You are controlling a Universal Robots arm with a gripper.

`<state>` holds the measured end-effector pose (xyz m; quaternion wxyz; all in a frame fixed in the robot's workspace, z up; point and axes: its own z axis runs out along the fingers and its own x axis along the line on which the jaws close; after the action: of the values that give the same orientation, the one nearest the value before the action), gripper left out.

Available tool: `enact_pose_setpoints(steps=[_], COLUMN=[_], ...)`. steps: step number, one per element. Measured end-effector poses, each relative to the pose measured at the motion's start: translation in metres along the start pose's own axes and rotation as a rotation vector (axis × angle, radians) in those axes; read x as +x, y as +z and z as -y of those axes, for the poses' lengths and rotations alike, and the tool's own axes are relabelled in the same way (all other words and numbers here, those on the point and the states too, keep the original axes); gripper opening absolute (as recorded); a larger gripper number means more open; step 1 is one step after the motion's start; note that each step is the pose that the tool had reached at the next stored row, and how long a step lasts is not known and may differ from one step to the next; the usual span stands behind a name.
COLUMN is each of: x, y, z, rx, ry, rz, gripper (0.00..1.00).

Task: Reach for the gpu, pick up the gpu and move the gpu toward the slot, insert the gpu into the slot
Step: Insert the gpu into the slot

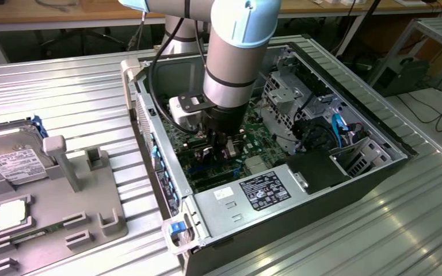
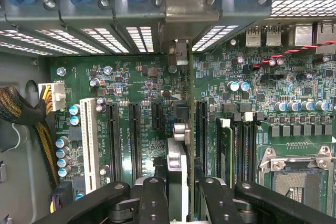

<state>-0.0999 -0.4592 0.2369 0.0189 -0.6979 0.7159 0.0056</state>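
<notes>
My gripper (image 2: 178,195) is shut on the gpu (image 2: 177,163), which I see edge-on between the two black fingers (image 2: 153,200). The card stands upright over the green motherboard (image 2: 157,85). Its silver end bracket (image 2: 179,48) reaches to the case's rear slot openings. Long black slots (image 2: 135,140) run parallel on both sides of the card, the nearest (image 2: 201,129) just beside it. The strip of board directly under the card is hidden. In the exterior view the gripper (image 1: 219,150) is deep inside the open computer case (image 1: 167,172), low over the motherboard (image 1: 259,141).
A white slot (image 2: 88,142), memory slots (image 2: 239,145) and the square CPU socket (image 2: 296,182) lie on the board. A power supply (image 1: 259,192) and a drive cage (image 1: 298,98) crowd the case. Outside it, a grey fixture (image 1: 67,201) carries a hard drive (image 1: 10,161).
</notes>
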Motion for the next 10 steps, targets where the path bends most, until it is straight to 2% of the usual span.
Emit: enact_pose_setpoints(steps=[10], x=[0.0000], y=[0.0000], z=[0.0000], rx=[0.0000], ry=[0.000], rz=[0.0007], gripper=[0.28])
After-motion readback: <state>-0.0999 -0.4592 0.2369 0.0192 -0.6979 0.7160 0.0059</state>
